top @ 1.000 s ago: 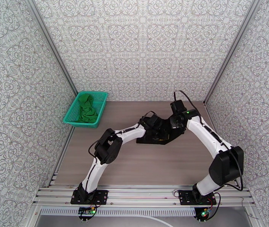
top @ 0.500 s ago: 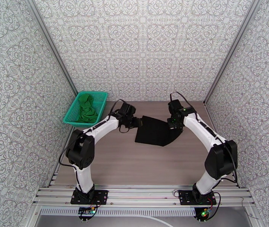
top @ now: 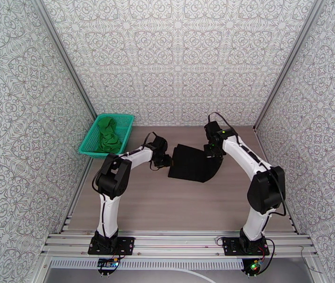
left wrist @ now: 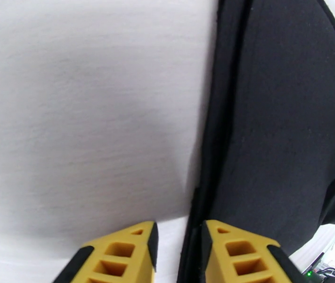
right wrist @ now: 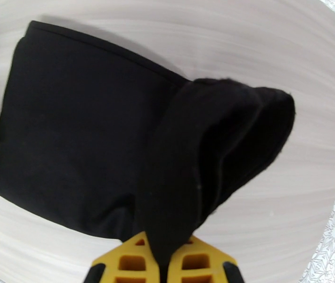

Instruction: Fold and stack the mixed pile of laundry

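The black garment (top: pixel 192 164) of the mixed laundry pile lies folded flat at mid table. My right gripper (top: pixel 213 153) is shut on its far right corner, and in the right wrist view that black garment (right wrist: pixel 82 137) rises in a fold into my right gripper (right wrist: pixel 167 255). My left gripper (top: pixel 165 159) hangs low at the cloth's left edge. In the left wrist view my left gripper (left wrist: pixel 179 241) stands narrowly open, with the hem of the black garment (left wrist: pixel 280 137) running into the gap. The green T-shirt (top: pixel 107 136) lies crumpled in the basket.
The teal mesh basket (top: pixel 121 118) stands at the table's far left against the patterned wall. Bare wooden table (top: pixel 176 208) stretches between the garment and the arm bases. Patterned walls close in the left, right and back sides.
My left arm has swung off the black garment to its left edge, its jaws narrowing. My right gripper has carried the held corner a little farther back and left.
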